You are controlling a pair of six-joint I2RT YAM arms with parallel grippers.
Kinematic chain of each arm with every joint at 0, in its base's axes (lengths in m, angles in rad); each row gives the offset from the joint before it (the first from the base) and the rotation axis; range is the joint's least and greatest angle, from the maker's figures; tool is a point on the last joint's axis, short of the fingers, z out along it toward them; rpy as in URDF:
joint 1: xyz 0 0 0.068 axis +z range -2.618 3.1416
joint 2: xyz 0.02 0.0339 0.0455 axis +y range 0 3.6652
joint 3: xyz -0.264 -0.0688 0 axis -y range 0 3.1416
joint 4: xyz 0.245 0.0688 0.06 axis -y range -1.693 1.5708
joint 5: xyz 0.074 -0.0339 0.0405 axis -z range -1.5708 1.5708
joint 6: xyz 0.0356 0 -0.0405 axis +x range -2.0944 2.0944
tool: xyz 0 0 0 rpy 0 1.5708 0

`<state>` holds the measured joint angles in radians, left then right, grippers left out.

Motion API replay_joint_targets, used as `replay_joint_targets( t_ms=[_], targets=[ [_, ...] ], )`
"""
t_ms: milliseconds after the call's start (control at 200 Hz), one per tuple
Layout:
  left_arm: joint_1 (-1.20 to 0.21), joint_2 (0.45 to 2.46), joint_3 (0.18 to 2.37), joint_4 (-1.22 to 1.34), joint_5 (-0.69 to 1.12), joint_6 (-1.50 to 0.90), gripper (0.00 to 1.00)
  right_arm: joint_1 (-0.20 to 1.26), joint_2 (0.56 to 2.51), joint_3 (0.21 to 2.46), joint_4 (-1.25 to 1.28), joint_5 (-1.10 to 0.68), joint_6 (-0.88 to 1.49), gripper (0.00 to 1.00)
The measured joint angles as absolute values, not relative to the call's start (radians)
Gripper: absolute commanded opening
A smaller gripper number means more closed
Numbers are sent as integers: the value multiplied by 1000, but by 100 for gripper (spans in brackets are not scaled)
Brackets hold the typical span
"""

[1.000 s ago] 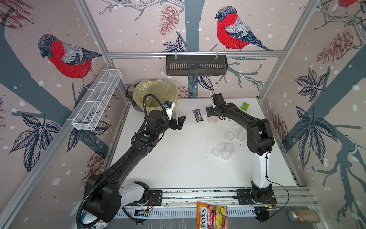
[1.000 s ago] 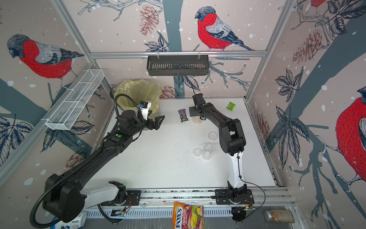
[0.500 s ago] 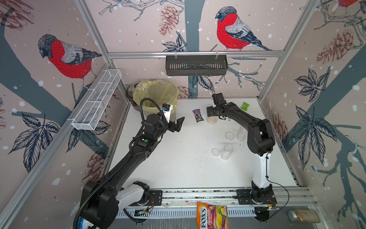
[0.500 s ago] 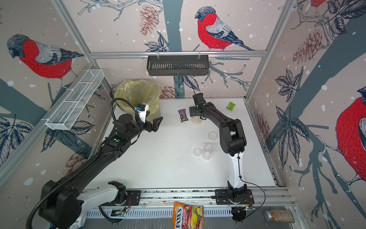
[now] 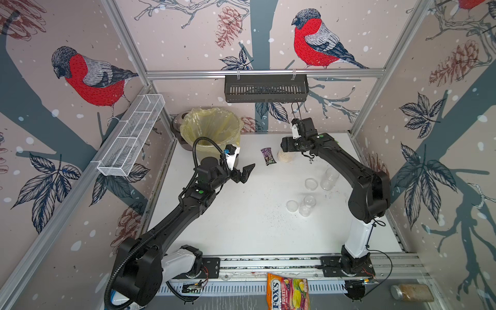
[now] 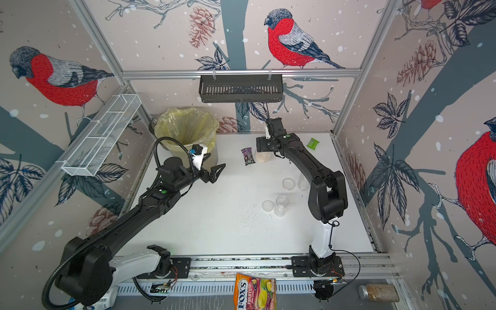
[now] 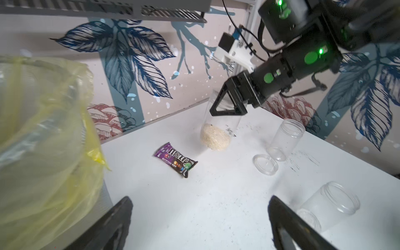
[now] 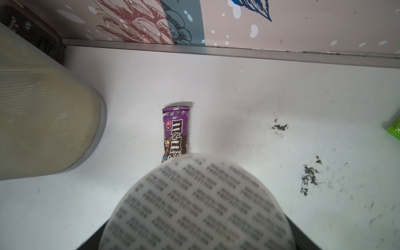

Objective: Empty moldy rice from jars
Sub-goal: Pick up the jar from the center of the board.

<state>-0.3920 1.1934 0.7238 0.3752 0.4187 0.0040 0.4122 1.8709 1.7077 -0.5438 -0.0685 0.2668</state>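
By the white table (image 5: 241,228)'s right edge, two slim clear empty jars (image 5: 307,205) are parked beside clear round lids (image 5: 292,206). The left gripper (image 5: 248,173) is held wide, empty. Near the back edge, the wide clear jar (image 7: 218,127) of pale moldy rice (image 7: 215,140) is clamped by the right gripper (image 7: 225,109).

The white table (image 5: 241,236) holds a bin (image 5: 230,118) with a yellow bag, a purple candy packet (image 5: 268,156), and just beside it a wide jar (image 5: 285,156) with pale rice (image 7: 215,138). There is also a green packet (image 6: 312,143), an empty jar (image 5: 329,175) by a round lid (image 5: 311,184), a second empty jar (image 5: 307,205) by a second lid (image 5: 292,206), and dark crumbs (image 8: 308,176).
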Motion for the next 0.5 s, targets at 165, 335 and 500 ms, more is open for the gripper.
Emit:
replay_joint_targets(
  t_ms=[165, 335, 500],
  targets=[
    [-440, 1275, 715, 396, 471, 93, 96, 420, 1767, 1679, -601, -162, 286, 73],
    [-528, 1360, 762, 415, 466, 179, 96, 430, 1663, 1614, -635, -255, 313, 73],
    [-591, 1447, 792, 441, 441, 236, 97, 451, 1584, 1552, -638, -324, 337, 72]
  ],
)
